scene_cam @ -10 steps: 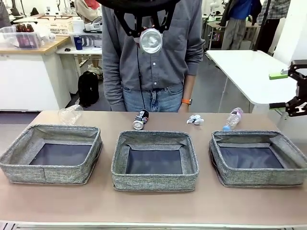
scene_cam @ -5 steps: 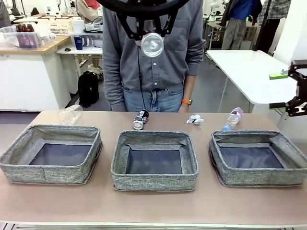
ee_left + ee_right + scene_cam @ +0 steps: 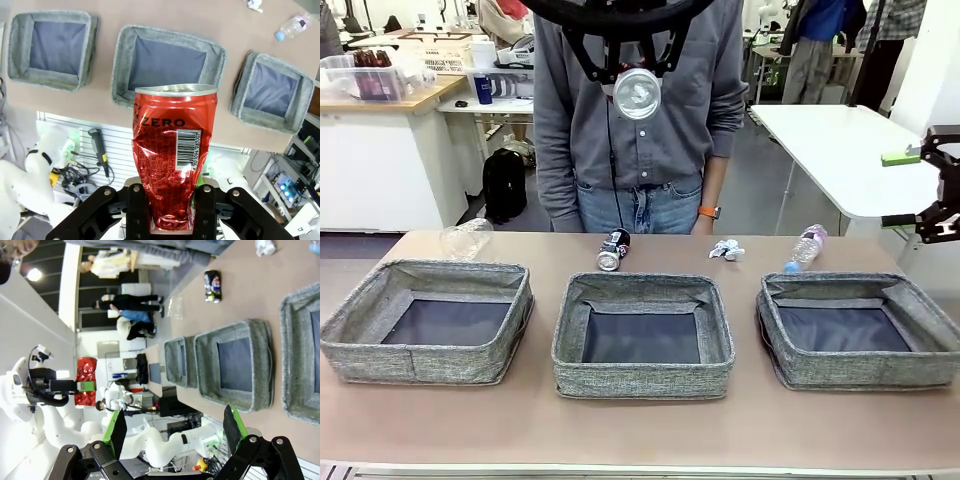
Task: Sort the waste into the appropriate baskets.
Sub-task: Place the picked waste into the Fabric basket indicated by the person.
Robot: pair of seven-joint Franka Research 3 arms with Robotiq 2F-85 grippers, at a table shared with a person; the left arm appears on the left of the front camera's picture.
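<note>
The red soda can (image 3: 172,150), dented, is clamped at one end between the left fingers (image 3: 138,205), which are closed on it. The can hangs high above the counter (image 3: 640,430), roughly in line with the middle basket (image 3: 640,378).

Three grey woven baskets stand in a row on the near half of the counter, with the left basket (image 3: 350,325) and the right basket (image 3: 865,375) flanking the middle one.

Along the far edge, from the left corner to the right:
- clear plastic cup (image 3: 467,238), lying on its side behind the left basket
- crushed dark can (image 3: 613,250), behind the middle basket
- crumpled white paper wad (image 3: 726,249)
- clear plastic bottle (image 3: 806,246), lying behind the right basket

The right fingers (image 3: 117,432) stand wide apart, raised beyond the right edge of the counter. A person (image 3: 640,150) stands at the far edge.
</note>
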